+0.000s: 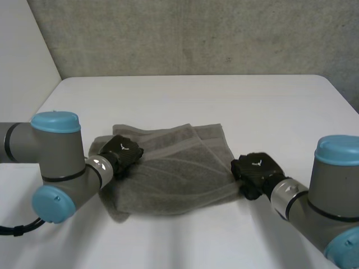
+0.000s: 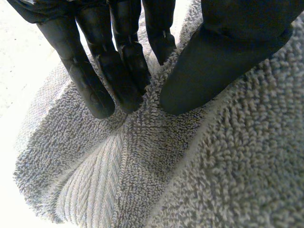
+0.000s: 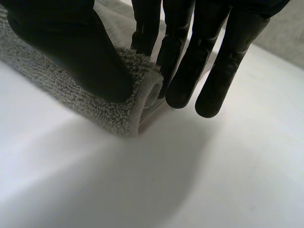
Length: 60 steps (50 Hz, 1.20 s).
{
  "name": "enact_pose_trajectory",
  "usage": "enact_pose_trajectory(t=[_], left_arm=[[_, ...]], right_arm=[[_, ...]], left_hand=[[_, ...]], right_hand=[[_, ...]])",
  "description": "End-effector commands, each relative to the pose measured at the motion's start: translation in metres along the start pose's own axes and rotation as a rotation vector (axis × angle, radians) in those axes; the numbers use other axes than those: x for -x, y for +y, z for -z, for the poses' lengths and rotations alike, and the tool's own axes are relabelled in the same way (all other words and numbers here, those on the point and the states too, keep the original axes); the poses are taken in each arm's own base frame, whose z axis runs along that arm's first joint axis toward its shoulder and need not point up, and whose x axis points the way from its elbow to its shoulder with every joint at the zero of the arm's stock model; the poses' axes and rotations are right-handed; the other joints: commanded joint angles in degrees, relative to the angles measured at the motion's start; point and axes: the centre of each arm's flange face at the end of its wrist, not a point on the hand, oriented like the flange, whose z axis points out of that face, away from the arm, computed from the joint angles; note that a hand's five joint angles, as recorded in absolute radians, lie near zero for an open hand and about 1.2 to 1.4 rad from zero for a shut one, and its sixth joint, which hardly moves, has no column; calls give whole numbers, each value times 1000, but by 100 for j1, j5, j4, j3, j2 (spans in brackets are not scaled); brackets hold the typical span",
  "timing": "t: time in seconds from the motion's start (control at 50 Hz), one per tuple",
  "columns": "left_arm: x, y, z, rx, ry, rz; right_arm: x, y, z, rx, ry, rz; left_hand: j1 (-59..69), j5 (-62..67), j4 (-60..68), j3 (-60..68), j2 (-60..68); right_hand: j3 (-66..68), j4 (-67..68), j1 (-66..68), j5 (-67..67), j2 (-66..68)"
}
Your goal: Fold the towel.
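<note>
On the white desk (image 1: 196,101), near its middle, lay the grey towel (image 1: 168,168), already doubled over in part, with a loose flap across its far side. The left hand (image 1: 122,151) sat at the towel's left edge, close to the far-left corner. Its fingers (image 2: 90,90) and thumb (image 2: 209,66) were pressed together on a raised ridge of cloth, pinching it. The right hand (image 1: 255,171) was at the towel's right edge. There its thumb (image 3: 80,52) lay on top of the rolled edge and its fingers (image 3: 190,71) closed in behind, gripping the cloth just off the desk.

The risks from here looked plain. The left pinch seemed shallow and might catch only 1 layer, so a lift could peel the top layer away and undo the fold. The right grip held thick, rolled cloth that could slip out if pulled fast. Because the 2 hands were not at matching corners, an uneven lift would likely skew the fold and leave the edges misaligned.
</note>
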Motion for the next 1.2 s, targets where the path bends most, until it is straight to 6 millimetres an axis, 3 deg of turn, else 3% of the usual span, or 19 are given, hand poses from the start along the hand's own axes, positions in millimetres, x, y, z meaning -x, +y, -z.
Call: enact_pose_trajectory(t=[0.02, 0.12, 0.2, 0.26, 0.28, 0.34, 0.38, 0.52, 0.66, 0.7, 0.72, 0.74, 0.78, 0.82, 0.86, 0.96, 0.98, 1.12, 1.2], left_arm=[[-4, -12, 24, -20, -9, -10], [-5, -34, 53, -65, -29, -4], [-19, -50, 95, -93, -36, 66], [-32, -57, 120, -116, -17, 130], [-32, -57, 120, -116, -17, 130], [-48, -53, 137, -101, 29, 181], [-63, -38, 144, -34, 77, 209], [-80, -11, 160, 133, 156, 262], [-73, -17, 167, 159, 152, 293], [-62, -29, 168, 110, 108, 290], [-62, -30, 168, 109, 108, 290], [-56, -37, 166, 78, 84, 286], [-48, -44, 162, 48, 60, 293], [-37, -53, 157, 10, 30, 302], [-19, -72, 142, -73, -23, 309], [-12, -89, 105, -153, -41, 298], [-12, -89, 104, -153, -41, 298], [-27, -103, 38, -202, 43, 266], [-37, -97, 9, -181, 107, 264]], right_arm=[[-16, -30, -8, -91, 47, 104], [-32, -84, -20, -251, 97, 156], [-35, -102, -25, -292, 87, 171], [-17, -107, -30, -291, 6, 183], [0, -105, -31, -280, -58, 191], [16, -100, -30, -259, -115, 195], [34, -89, -25, -208, -173, 199], [47, -65, -11, -120, -219, 186], [54, -49, 33, 31, -295, 183], [57, -47, 46, 47, -319, 178], [57, -47, 46, 47, -320, 178], [54, -48, 51, 39, -309, 165], [44, -52, 54, 21, -275, 157], [19, -61, 59, -28, -183, 131], [10, -65, 60, -56, -147, 111], [-10, -70, 62, -123, -73, 11], [-17, -68, 62, -127, -51, -21], [-24, -52, 62, -101, -66, -71], [-28, -41, 62, -75, -76, -98]], left_hand=[[1378, 1167, 1099, 1110, 1096], [1378, 1167, 1099, 1110, 1096], [1378, 1167, 1099, 1110, 1096], [1378, 1167, 1099, 1110, 1096], [1378, 1167, 1099, 1110, 1096], [1378, 1167, 1099, 1110, 1096], [1378, 1167, 1099, 1110, 1096], [1378, 1167, 1099, 1110, 1096], [1378, 1167, 1099, 1110, 1096], [-1294, -1505, -1574, -1562, -1576], [-1311, -1522, -1590, -1579, -1593], [-3043, -3254, -3323, -3311, -3325], [-3694, -3904, -3973, -3961, -3975], [-3902, -4113, -4181, -4170, -4183], [-4171, -4381, -4450, -4438, -4452], [-4071, -4281, -4350, -4338, -4352], [-4070, -4281, -4349, -4338, -4352], [-3986, -4197, -4265, -4254, -4268], [-3952, -4163, -4232, -4220, -4234]], right_hand=[[1244, 1191, 2551, 1449, 1273], [1244, 1191, 2551, 1449, 1273], [1244, 1191, 2551, 1449, 1273], [1244, 1191, 2551, 1449, 1273], [1244, 1191, 2551, 1449, 1273], [1244, 1191, 2551, 1449, 1273], [1244, 1191, 2551, 1449, 1273], [1244, 1191, 2551, 1449, 1273], [1244, 1191, 2551, 1449, 1273], [-3569, -3622, -2262, -3363, -3540], [-3595, -3647, -2288, -3389, -3565], [-4811, -4863, -3504, -4605, -4781], [-5109, -5161, -3802, -4903, -5079], [-5310, -5363, -4003, -5104, -5281], [-5327, -5380, -4020, -5121, -5298], [-5311, -5363, -4004, -5105, -5281], [-5294, -5347, -3987, -5088, -5265], [-5311, -5363, -4004, -5105, -5281], [-5311, -5363, -4004, -5105, -5281]])
